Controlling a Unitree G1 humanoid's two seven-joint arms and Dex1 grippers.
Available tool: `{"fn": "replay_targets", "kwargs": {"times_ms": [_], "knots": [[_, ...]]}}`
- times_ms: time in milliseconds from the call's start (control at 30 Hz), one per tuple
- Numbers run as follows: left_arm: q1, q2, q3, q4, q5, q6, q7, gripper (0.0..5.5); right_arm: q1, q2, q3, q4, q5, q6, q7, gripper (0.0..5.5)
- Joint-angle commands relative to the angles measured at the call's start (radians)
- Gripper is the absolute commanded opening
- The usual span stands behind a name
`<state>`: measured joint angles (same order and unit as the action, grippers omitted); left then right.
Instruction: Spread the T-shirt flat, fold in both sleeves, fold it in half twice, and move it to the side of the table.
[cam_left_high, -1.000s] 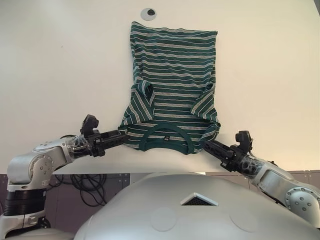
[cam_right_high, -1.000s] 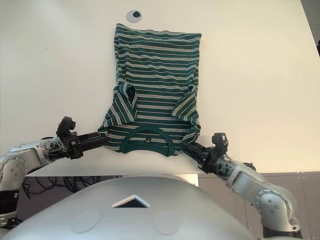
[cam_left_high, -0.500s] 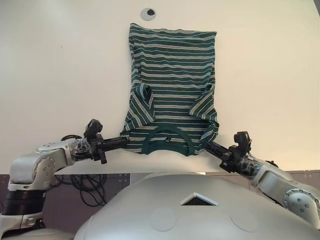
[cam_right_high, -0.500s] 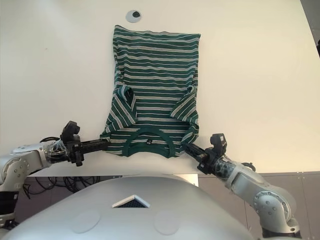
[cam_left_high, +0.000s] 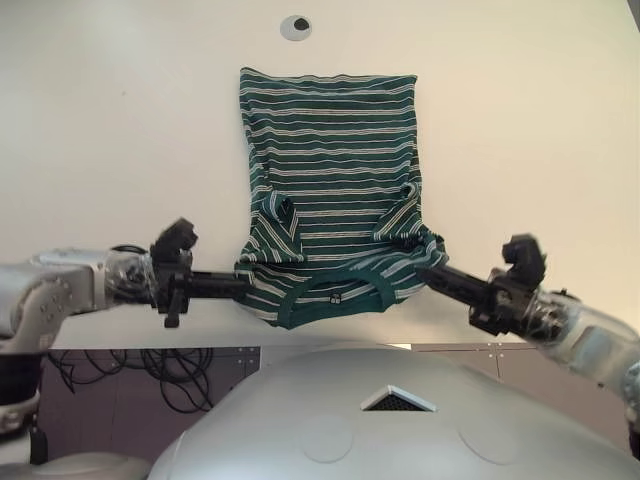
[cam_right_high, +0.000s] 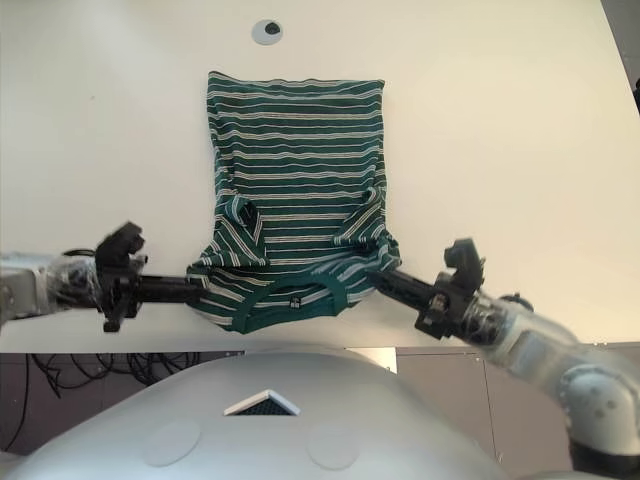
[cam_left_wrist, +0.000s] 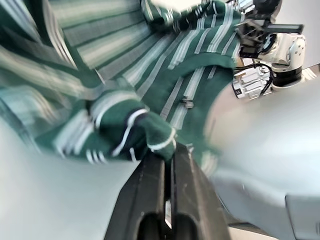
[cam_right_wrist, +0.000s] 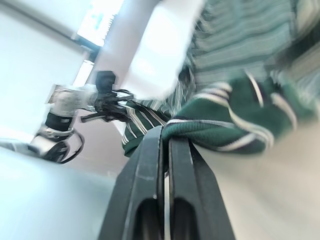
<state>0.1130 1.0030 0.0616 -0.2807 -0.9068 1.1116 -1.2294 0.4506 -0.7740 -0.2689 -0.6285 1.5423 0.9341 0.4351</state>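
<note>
A green T-shirt (cam_left_high: 330, 160) with white stripes lies on the white table (cam_left_high: 110, 150), both sleeves folded in over the body and the collar (cam_left_high: 330, 297) toward me. My left gripper (cam_left_high: 243, 284) is shut on the shirt's near left shoulder corner, and the left wrist view has the cloth (cam_left_wrist: 127, 127) pinched at the fingertips. My right gripper (cam_left_high: 426, 273) is shut on the near right shoulder corner, its fingers (cam_right_wrist: 165, 145) closed on a fold of striped cloth. The collar end is lifted slightly off the table and sags between the two grippers.
A small round grey insert (cam_left_high: 295, 27) sits in the table beyond the shirt's hem. Bare table stretches to the left and right of the shirt. The near table edge (cam_left_high: 120, 345) runs just below the grippers, with cables (cam_left_high: 180, 370) hanging under it.
Both grippers have risen with the shoulder corners, lifting the collar end off the table. The arms spread slightly outward and the shirt shifted left and toward me.
</note>
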Motion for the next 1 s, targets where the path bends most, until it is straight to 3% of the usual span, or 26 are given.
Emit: {"fn": "replay_targets", "kwargs": {"times_ms": [33,167,300,400,567,833,1000], "knots": [[-0.310,-0.056,-0.113,0.177,0.068,-0.010,-0.037,0.00,-0.283,-0.080,0.059,0.184,-0.012,0.069,0.028,0.04],[-0.650,-0.190,-0.241,0.515,0.230,-0.130,-0.081,0.00,-0.660,-0.035,0.214,0.473,-0.200,0.113,0.142,0.04],[-0.908,-0.331,-0.293,0.924,0.408,-0.356,-0.113,0.00,-0.918,0.034,0.327,0.755,-0.411,0.079,0.297,0.04],[-1.026,-0.406,-0.280,1.176,0.499,-0.510,-0.089,0.00,-1.094,0.119,0.395,1.012,-0.579,0.000,0.404,0.04],[-1.133,-0.487,-0.204,1.454,0.584,-0.696,0.012,0.00,-1.326,0.282,0.394,1.457,-0.822,-0.236,0.468,0.04],[-1.116,-0.558,-0.110,1.590,0.690,-0.861,0.261,0.00,-1.409,0.450,0.371,1.842,-1.123,-0.604,0.413,0.04],[-1.100,-0.618,-0.080,1.607,0.751,-0.922,0.378,0.00,-1.376,0.483,0.325,1.912,-1.215,-0.662,0.357,0.04]]}}
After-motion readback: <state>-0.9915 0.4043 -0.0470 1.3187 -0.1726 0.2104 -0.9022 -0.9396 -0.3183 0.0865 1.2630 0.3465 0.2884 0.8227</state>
